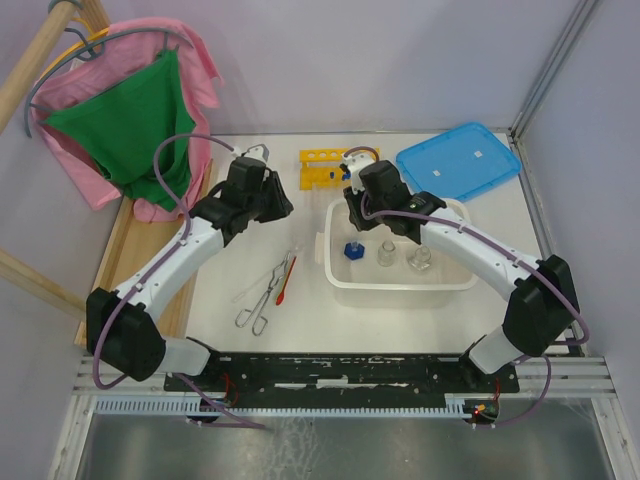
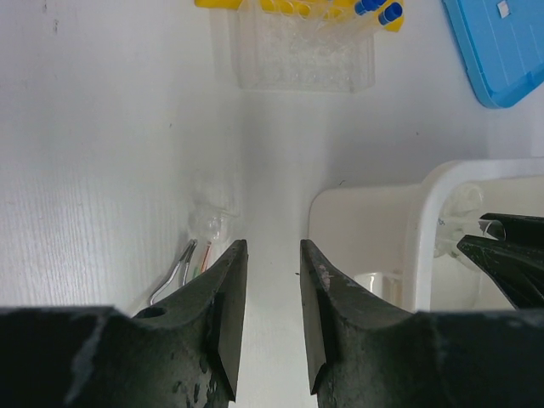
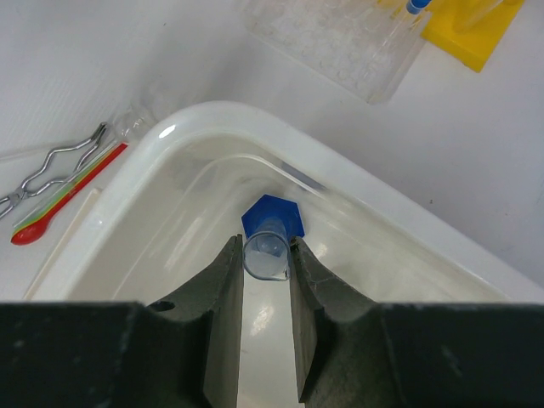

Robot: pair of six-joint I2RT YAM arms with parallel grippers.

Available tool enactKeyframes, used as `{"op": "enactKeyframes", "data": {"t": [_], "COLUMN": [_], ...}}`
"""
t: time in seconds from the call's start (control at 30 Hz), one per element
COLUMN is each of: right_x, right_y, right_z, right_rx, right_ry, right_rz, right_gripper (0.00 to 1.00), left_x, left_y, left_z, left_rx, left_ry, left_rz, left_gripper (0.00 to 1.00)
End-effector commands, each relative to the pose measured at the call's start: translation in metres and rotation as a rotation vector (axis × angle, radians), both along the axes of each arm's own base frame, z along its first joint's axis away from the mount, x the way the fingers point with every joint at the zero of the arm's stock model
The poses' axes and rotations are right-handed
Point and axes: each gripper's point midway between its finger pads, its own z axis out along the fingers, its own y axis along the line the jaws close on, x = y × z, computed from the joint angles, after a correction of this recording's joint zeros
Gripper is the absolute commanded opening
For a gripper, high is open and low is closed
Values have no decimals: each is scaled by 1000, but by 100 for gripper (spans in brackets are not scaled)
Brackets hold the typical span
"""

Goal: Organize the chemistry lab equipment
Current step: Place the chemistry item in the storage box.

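While the right gripper [image 3: 266,241] reaches down into the white tub [image 3: 195,119], its fingers sit closed against both sides of a little clear tube [image 3: 267,262] with a blue foot. I take that as the end of setting it down in the tub. Two flasks [image 1: 386,253] stand in the tub as well. Over the table [image 2: 102,170] the left gripper [image 2: 274,248] hangs part open, holding nothing, near the tongs [image 1: 262,295] and red rod [image 1: 285,282], likely its job.
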Motion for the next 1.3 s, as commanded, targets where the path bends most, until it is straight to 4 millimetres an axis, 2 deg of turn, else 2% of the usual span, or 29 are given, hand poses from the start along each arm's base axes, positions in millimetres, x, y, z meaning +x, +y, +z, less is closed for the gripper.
{"op": "enactKeyframes", "data": {"t": [0.0,0.43,0.57,0.7,0.8,0.93,1.07,1.17,1.27], "right_x": [6,1,1,0,-4,-12,-13,-10,-7], "right_y": [6,2,1,-1,-3,-10,-31,-46,-54], "right_z": [12,8,22,53,89,139,184,200,200], "right_rx": [38,31,49,64,100,155,199,210,200], "right_ry": [-48,-26,-50,-84,-128,-207,-328,-395,-412], "right_rz": [-7,-16,-20,-17,-8,-9,-83,-159,-205], "right_gripper": [24,49,52,53,54,55,57,59,60], "left_x": [1,-4,-6,-10,-15,-29,-47,-60,-60], "left_y": [-4,-2,-1,2,6,8,7,7,6], "left_z": [12,4,6,4,-4,-27,-61,-93,-112], "left_rx": [-61,-65,-64,-44,-16,21,50,74,85], "left_ry": [-27,-3,-6,10,46,140,269,375,404], "left_rz": [8,9,7,1,-2,-24,-69,-98,-102], "left_gripper": [39,40,40,40,40,40,34,30,30]}}
